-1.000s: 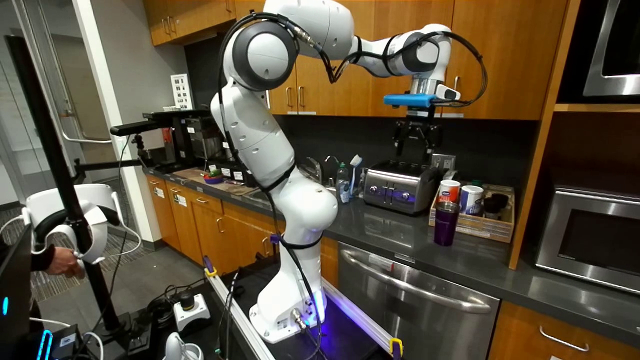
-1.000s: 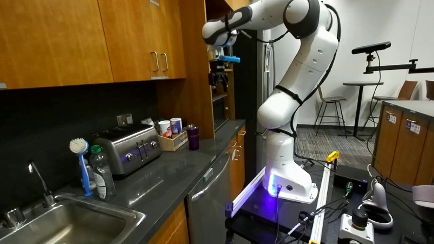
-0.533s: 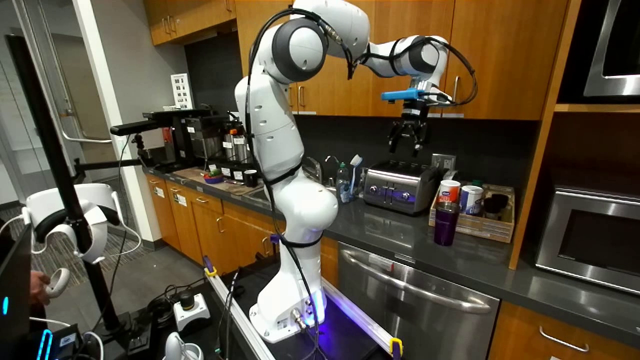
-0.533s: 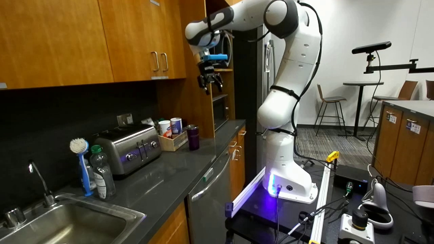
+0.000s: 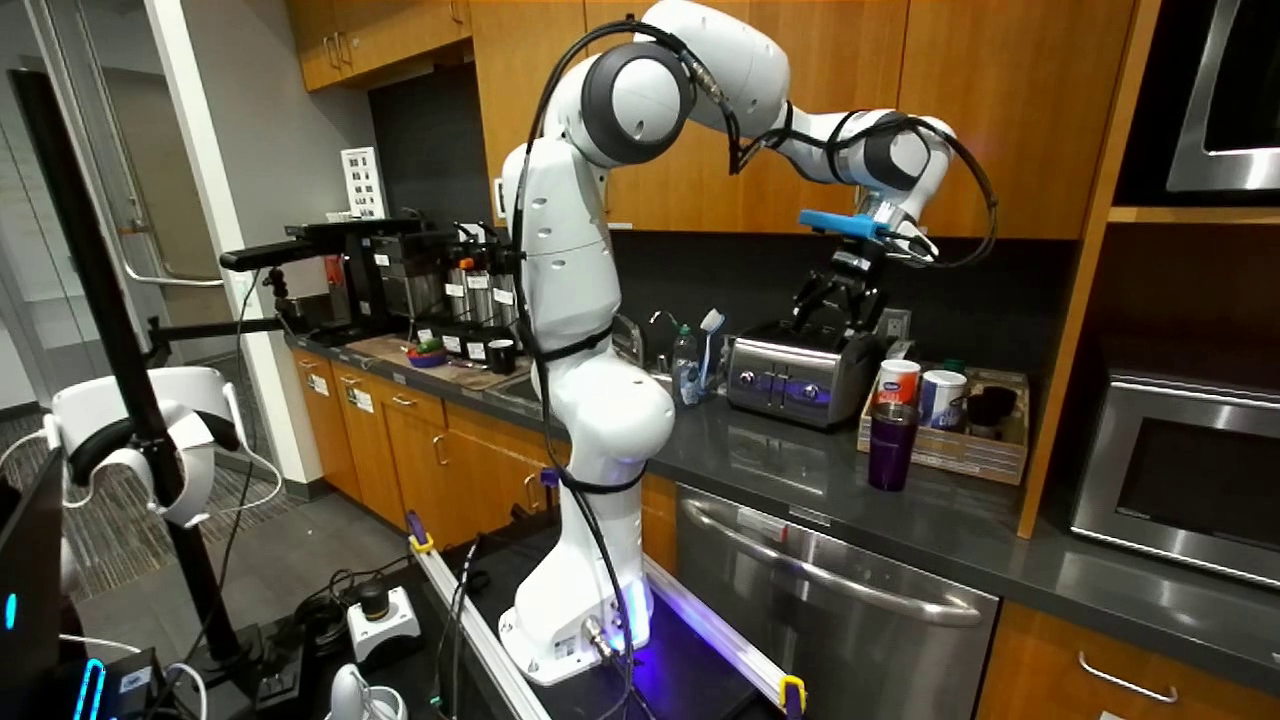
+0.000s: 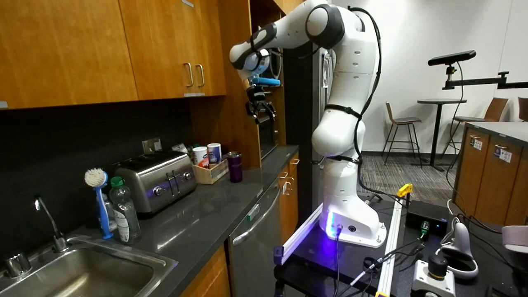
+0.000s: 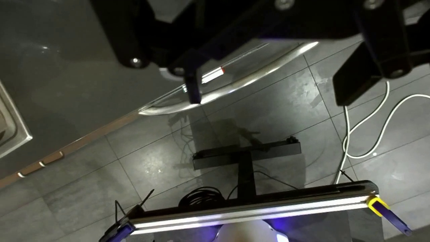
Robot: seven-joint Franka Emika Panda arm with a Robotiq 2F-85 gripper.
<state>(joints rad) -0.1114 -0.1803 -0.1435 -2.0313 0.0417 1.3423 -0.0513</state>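
Wrist view crops the gripper and sink.

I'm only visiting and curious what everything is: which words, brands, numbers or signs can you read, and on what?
None reads clearly.
Red-and-white canister: lettering too blurred.
Blue-and-white canister: too blurred.
Green-capped bottle: label too small.
Dishwasher sticker: too small.
Cabinet label: too blurred.
White panel: marks too small.
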